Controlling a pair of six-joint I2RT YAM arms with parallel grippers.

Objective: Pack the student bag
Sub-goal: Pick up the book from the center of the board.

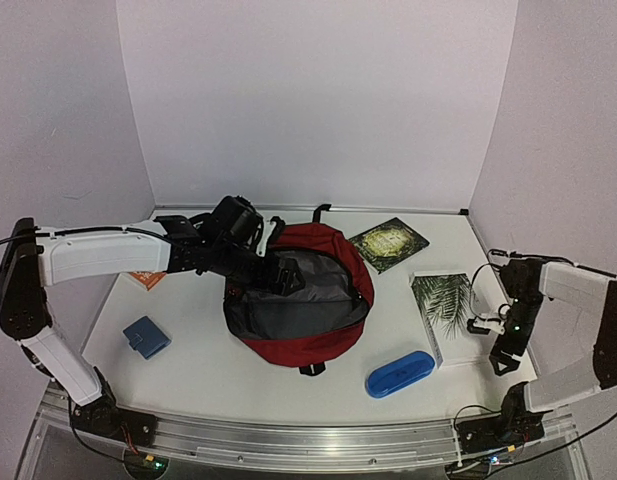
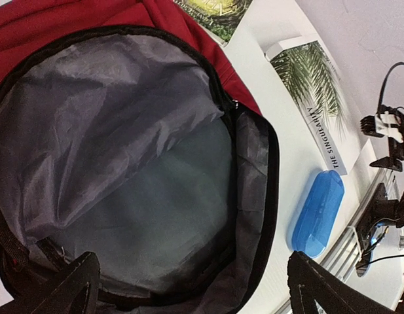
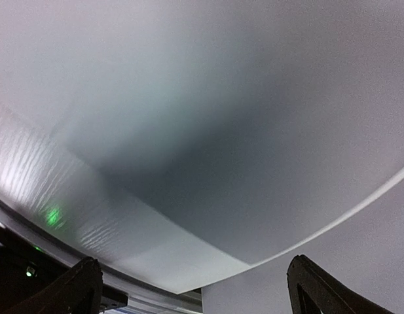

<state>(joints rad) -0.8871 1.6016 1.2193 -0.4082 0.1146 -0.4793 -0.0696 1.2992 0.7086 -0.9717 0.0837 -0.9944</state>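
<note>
Dark red fabric with a grey lining, the student bag (image 1: 323, 245) lies on the white counter (image 1: 238, 370) with its mouth gaping, directly below the left fingers (image 2: 61, 291). Those fingers are spread as wide as they go and hold nothing. Between their tips the wrist view looks down at a slant onto the grey lining. Outside the bag's black zip rim, past one fingertip, a blue oblong case (image 2: 317, 210) lies flat on the counter. Just beyond it is a palm-leaf book (image 2: 313, 85) whose spine reads THE SINGULARITY. The right fingers (image 3: 71, 288) are also wide apart and empty. They hang over bare counter near that book's outer edge, well apart from the bag. A green-and-gold book (image 1: 388, 243) lies just beside the bag's far rim. A small blue square pouch (image 1: 146, 337) sits to the left of the left fingers, apart from the bag.
</note>
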